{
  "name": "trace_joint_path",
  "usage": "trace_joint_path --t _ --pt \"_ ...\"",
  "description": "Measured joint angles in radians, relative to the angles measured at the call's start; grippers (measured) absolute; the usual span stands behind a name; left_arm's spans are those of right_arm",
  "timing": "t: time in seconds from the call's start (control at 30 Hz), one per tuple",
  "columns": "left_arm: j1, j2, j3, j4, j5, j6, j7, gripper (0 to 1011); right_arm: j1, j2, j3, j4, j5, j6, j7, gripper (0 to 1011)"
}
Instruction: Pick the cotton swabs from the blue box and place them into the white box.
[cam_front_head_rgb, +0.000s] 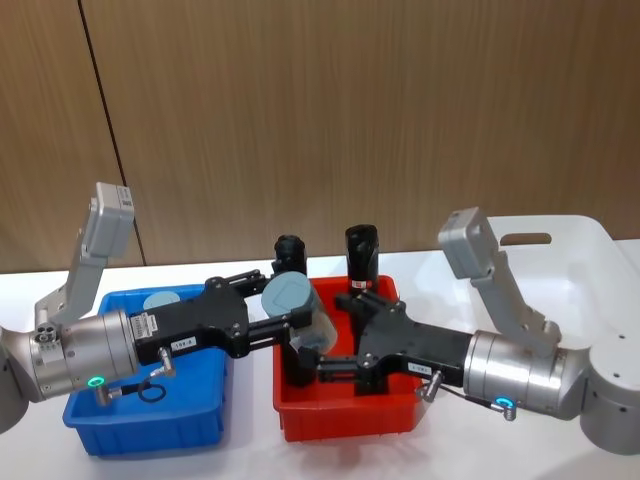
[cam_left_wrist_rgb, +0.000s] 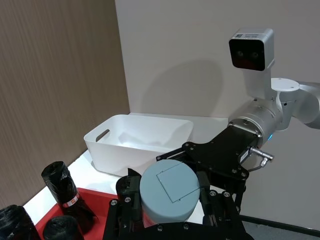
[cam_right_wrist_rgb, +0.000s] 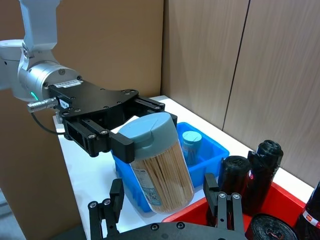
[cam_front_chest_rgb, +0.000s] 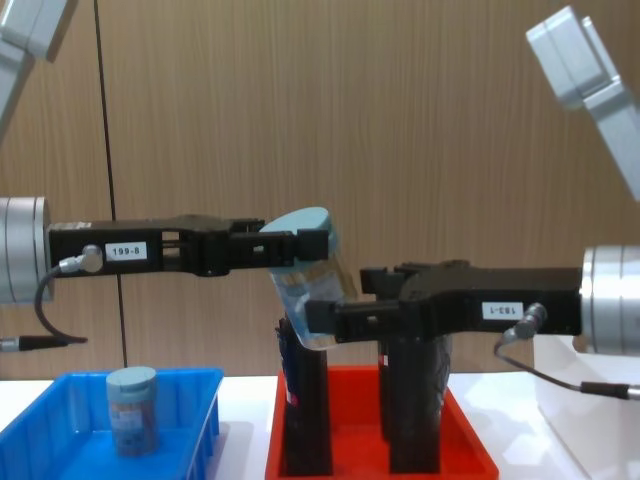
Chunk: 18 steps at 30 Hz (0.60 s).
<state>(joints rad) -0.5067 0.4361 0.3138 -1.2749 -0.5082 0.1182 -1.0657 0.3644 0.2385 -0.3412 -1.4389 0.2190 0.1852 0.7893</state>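
My left gripper (cam_front_head_rgb: 283, 303) is shut on the pale blue lid of a cotton swabs tub (cam_right_wrist_rgb: 160, 170) and holds it tilted in the air above the red bin (cam_front_head_rgb: 345, 415). My right gripper (cam_front_head_rgb: 335, 337) reaches in from the other side. Its fingers (cam_right_wrist_rgb: 116, 200) stand open on either side of the tub's lower body, with gaps showing. A second tub of cotton swabs (cam_front_chest_rgb: 132, 408) stands upright in the blue box (cam_front_head_rgb: 195, 420) at the left. The white box (cam_front_head_rgb: 575, 265) sits at the far right, behind my right arm.
Tall black wrapped cylinders (cam_front_head_rgb: 361, 252) stand in the red bin between the blue and white boxes, just under the held tub. A small black cable loop hangs from my left gripper over the blue box. A wooden wall closes the back.
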Motion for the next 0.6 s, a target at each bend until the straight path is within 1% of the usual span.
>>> trace_joint_path --t 0.33,0.6 --pt "0.0 0.0 0.0 0.0 0.0 0.0 0.0 674 0.02 -0.013 -0.013 0.032 -0.019 -0.015 -0.002 1002" --pt "0.0 0.0 0.0 0.0 0.0 0.0 0.0 674 0.039 -0.027 -0.023 0.064 -0.03 -0.032 -0.026 1002"
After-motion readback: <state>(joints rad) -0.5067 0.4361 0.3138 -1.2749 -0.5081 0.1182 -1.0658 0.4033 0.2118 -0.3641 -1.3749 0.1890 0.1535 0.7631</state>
